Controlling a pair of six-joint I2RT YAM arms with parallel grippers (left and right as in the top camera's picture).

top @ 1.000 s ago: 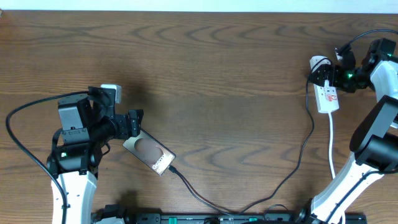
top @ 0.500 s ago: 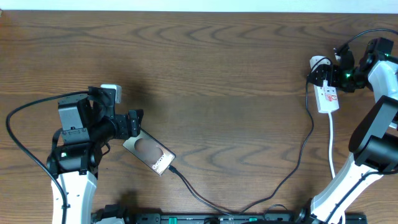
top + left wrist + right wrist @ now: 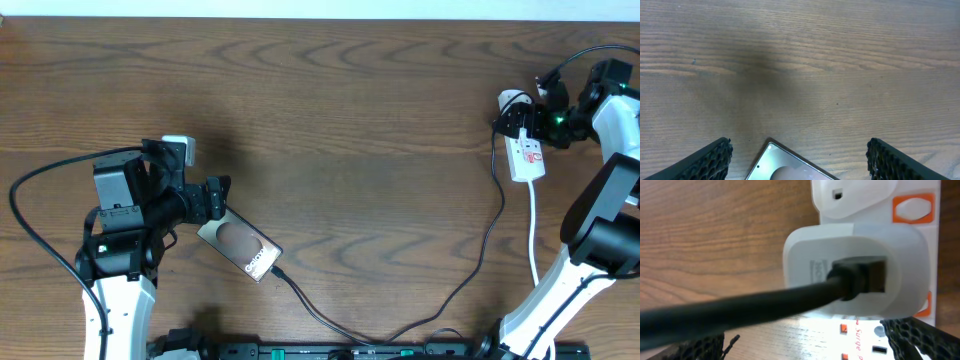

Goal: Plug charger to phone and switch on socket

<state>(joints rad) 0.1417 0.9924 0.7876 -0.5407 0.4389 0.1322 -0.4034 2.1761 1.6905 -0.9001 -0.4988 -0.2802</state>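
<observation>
On the left of the wood table [image 3: 350, 120], the left claw [image 3: 217, 199] sits wide open at one end of the phone [image 3: 240, 244]. The black charger [image 3: 740, 307] runs from the phone to the socket [image 3: 528, 158] far right, where the right claw [image 3: 525, 120] gapes open around a white plug [image 3: 855, 265].

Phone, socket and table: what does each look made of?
Phone: glass or polished metal face, apparently; glossy, mirror-like reflection in the left wrist view. Socket: white moulded plastic, smooth with a soft sheen, red printed markings. Table: wood or wood-look laminate; matte brown grain, cannot tell which.
</observation>
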